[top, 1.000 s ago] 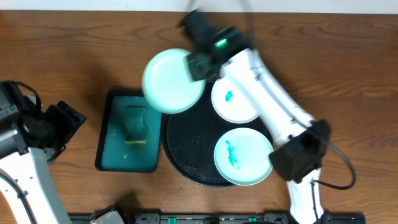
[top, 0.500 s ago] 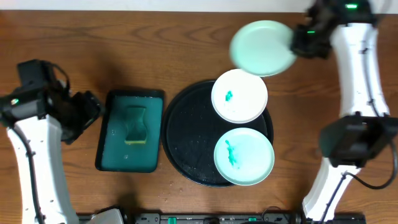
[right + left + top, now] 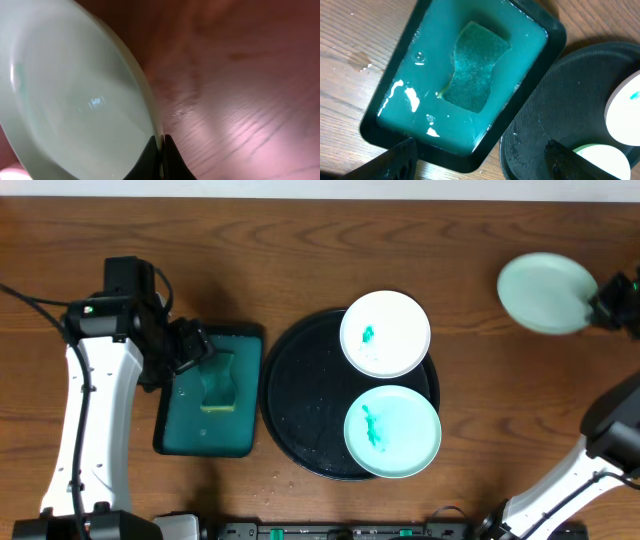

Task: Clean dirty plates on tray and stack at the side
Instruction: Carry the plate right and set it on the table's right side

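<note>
Near edge: smeared mint plate [image 3: 392, 431] lies on the black tray [image 3: 300, 410], at its near-right rim, with a green streak on its face. Just beyond it, the white plate [image 3: 385, 333] sits at the tray's far-right rim, with a small green smear left of centre. The two plates are just beside each other. Both lie as they did 0.5 s ago.

Left of the black tray, rims close: teal tray [image 3: 190, 425] with a sponge [image 3: 218, 382] in it. Left gripper [image 3: 190, 345] now hangs over the teal tray's far-left part. 0.5 s ago it was off to that tray's left, over the table [image 3: 480, 410].

Far right: clean mint plate [image 3: 545, 293], gripped at its right rim by the right gripper [image 3: 607, 302], well apart from the black tray. 0.5 s ago this plate hung just past the tray's far rim, near the white plate. It has since travelled right.

View notes:
- Left wrist only: liquid glints in the teal tray. The left fingers [image 3: 400, 155] are spread wide with nothing between them, and the sponge lies below, untouched. Overhead does not resolve this opening.
- Right wrist only: fingertips [image 3: 148, 159] are pinched tight on the plate's rim. No smear shows on the plate's face. Cannot tell whether the plate touches the wood.
</note>
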Controlling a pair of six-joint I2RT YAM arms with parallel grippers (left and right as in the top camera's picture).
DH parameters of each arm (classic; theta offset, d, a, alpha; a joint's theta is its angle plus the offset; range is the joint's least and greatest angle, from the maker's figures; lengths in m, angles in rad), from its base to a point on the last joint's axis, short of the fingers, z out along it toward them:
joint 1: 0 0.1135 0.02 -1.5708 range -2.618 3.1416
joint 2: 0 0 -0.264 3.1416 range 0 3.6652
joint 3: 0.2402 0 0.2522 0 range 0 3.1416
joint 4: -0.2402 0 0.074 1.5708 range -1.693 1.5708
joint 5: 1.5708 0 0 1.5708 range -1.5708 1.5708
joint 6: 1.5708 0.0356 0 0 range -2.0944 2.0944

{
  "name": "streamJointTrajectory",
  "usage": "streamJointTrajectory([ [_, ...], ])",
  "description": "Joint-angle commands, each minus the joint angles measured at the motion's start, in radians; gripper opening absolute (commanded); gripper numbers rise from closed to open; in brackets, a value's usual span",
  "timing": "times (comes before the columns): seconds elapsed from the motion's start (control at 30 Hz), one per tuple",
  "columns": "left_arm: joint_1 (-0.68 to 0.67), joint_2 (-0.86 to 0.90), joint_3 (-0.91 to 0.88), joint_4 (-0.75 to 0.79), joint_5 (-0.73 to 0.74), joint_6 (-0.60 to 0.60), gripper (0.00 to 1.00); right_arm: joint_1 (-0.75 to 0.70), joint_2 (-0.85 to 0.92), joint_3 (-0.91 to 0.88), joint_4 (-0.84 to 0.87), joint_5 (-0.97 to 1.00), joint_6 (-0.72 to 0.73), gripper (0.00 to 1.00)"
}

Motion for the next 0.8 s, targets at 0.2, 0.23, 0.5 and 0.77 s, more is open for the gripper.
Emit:
streamJointTrajectory([
  [0.2, -0.008, 0.011, -0.010, -0.004, -0.040, 0.013, 0.81, -0.064, -0.025, -0.257, 0.166, -0.025, -0.019, 0.01],
  [0.23, -0.008, 0.011, -0.010, -0.004, -0.040, 0.013, 0.81, -0.063, -0.025, -0.270, 0.180, -0.026, -0.022, 0.01],
  [0.5, -0.008, 0.011, -0.010, -0.003, -0.040, 0.013, 0.81, -0.054, -0.038, -0.231, 0.149, -0.109, -0.048, 0.33],
  [0.77, -0.008, 0.011, -0.010, 0.003, -0.040, 0.013, 0.82, 0.013, -0.204, -0.146, 0.157, -0.274, -0.154, 0.41],
])
